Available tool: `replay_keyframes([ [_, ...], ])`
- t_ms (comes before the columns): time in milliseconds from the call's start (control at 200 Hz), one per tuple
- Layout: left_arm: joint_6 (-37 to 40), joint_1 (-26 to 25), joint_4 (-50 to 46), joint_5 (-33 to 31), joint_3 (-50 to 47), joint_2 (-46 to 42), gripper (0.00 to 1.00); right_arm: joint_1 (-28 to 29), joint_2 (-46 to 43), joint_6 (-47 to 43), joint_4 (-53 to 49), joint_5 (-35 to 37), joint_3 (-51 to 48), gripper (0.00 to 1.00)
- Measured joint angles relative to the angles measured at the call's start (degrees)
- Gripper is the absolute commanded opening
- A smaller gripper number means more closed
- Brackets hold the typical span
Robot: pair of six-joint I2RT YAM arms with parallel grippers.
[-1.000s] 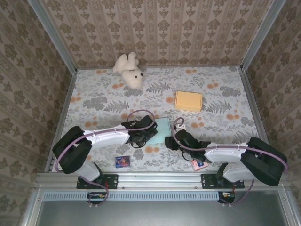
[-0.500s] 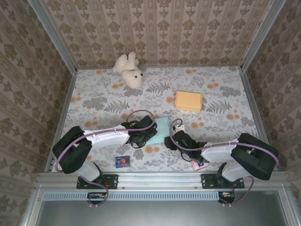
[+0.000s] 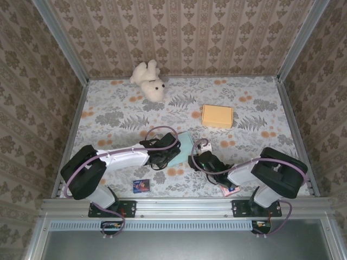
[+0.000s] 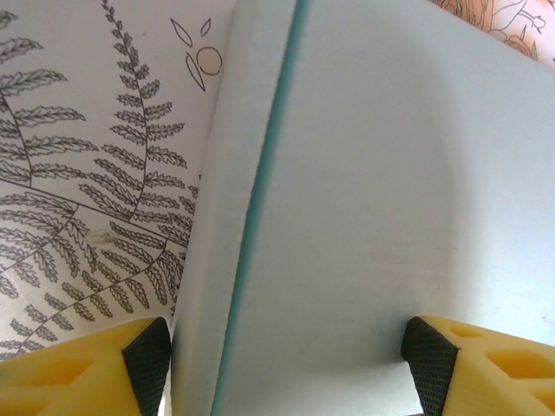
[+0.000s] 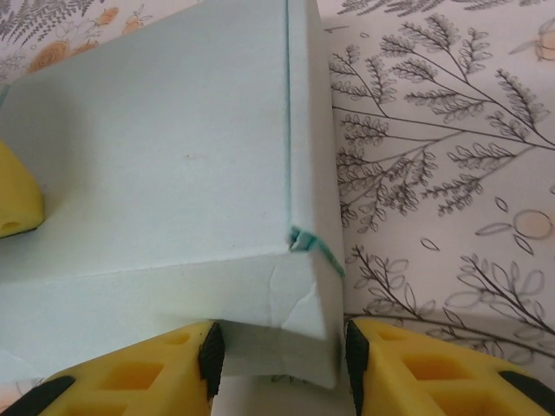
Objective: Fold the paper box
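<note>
— While both arms lie low over the flowered table [image 3: 260,103], where is the paper box [image 3: 184,144]?

— Near the table's middle, toward six o'clock, right between the two wrists. It is pale teal and sits tilted rather than flat.

— And the left gripper [image 3: 170,153]?

— At the box's nine o'clock edge. From its wrist camera the jaws stand wide, with a folded wall and a broad panel of the box between the yellow fingers [image 4: 61,373]. One pad sits just beside the wall, and the panel runs on past the other finger. Whether they squeeze the box, I cannot tell.

— The right gripper [image 3: 197,159]?

— At the box's five o'clock corner. Its jaws are drawn to a middling gap and clamp that corner. Both black pads [image 5: 211,351] touch the card, which is creased there, with a teal sliver showing at the tip.

— Anything else on the table?

— A cream teddy bear [image 3: 149,80] lies at eleven o'clock by the back wall. An orange box [image 3: 217,116] sits at two o'clock of the paper box, well apart from it. A small blue card [image 3: 141,186] lies at seven o'clock, near the front rail.
</note>
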Motion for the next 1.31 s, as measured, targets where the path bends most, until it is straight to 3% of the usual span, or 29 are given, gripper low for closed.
replay_keyframes([
  [330, 0.02, 0.74, 0.07, -2.01, 0.68, 1.11, 0.73, 0.15, 11.06, -8.66, 16.59, 4.31, 0.76, 0.52],
  [875, 1.2, 1.49, -0.37, -3.67, 2.62, 2.62, 0.72, -0.33, 17.2, -16.41, 16.76, 8.72, 6.64, 0.54],
  [1025, 2.01, 1.49, -1.73, -3.45, 2.75, 1.75, 0.76, -3.08, 14.64, -14.43, 11.32, 3.56, 7.98, 0.53],
  [1305, 6.45, 1.46, -7.43, -1.68, 2.95, -2.12, 0.78, -10.71, 8.46, -5.99, 0.52, -13.09, 9.97, 0.52],
])
